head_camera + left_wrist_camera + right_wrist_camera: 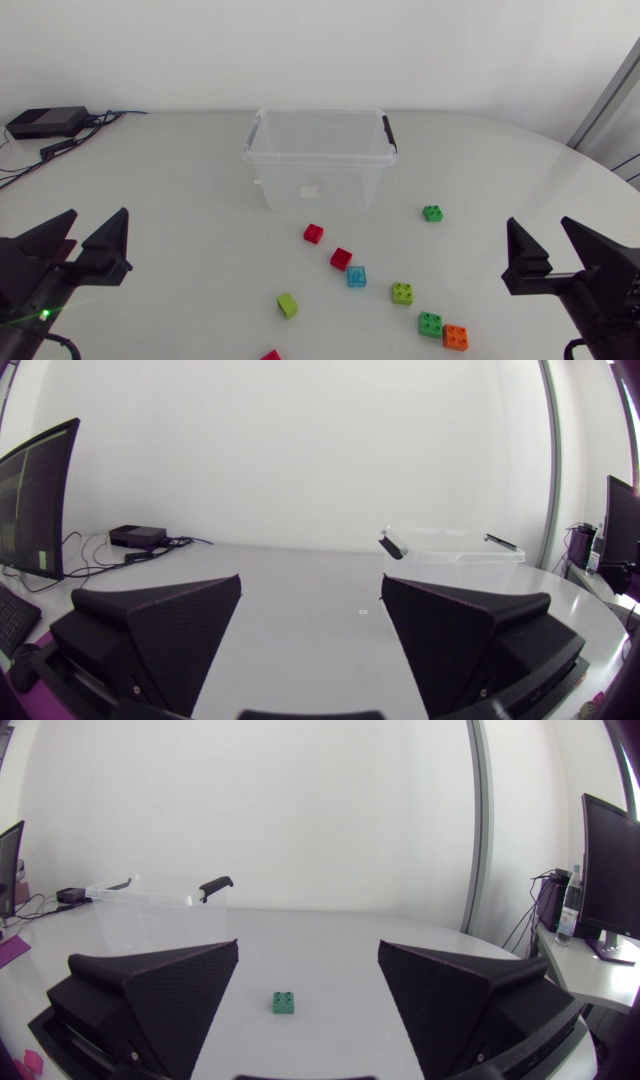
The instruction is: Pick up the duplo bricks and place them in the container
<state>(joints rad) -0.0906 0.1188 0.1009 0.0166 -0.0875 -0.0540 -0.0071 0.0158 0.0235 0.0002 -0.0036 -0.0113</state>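
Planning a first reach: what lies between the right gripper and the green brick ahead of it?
Only bare table between the right gripper and green brick, per the right wrist view.

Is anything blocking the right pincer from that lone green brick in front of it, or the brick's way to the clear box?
Nothing visible. Bare table lies between the right pincer and the green brick, and between that brick and the clear box, whose top is open.
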